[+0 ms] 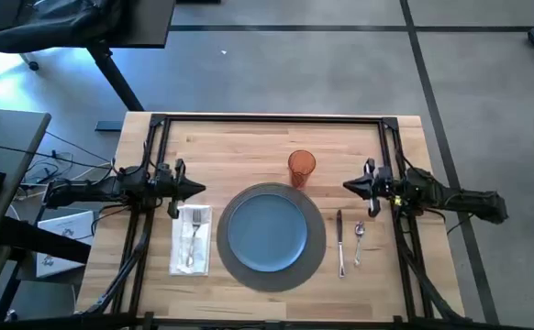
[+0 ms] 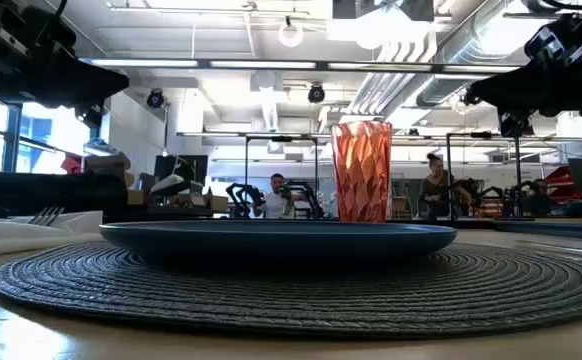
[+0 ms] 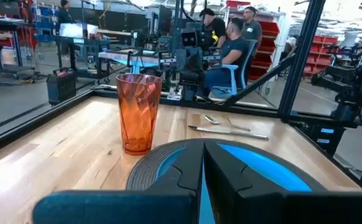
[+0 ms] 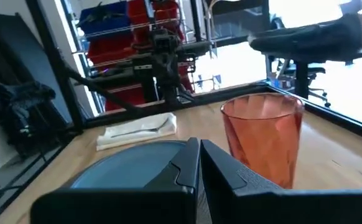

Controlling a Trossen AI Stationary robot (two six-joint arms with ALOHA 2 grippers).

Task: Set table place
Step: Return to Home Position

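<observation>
The round dark grey woven placemat (image 1: pixel 269 271) lies on the wooden table (image 1: pixel 249 137) near its front middle, with a blue plate (image 1: pixel 267 229) resting on it. An orange faceted cup (image 1: pixel 302 168) stands upright just beyond the mat. A white napkin (image 1: pixel 191 240) with a fork (image 1: pixel 194 234) on it lies left of the mat; a knife (image 1: pixel 339 240) and a spoon (image 1: pixel 359 240) lie right of it. My left gripper (image 1: pixel 201 189) hovers shut over the table's left side, my right gripper (image 1: pixel 348 186) shut over the right, both pointing toward the cup.
Black frame rails (image 1: pixel 267 119) run along the table's far edge and down both sides under the arms. Bare wood lies beyond the cup. A grey desk (image 1: pixel 1 156) with cables stands off the table's left. People sit at workbenches in the room behind.
</observation>
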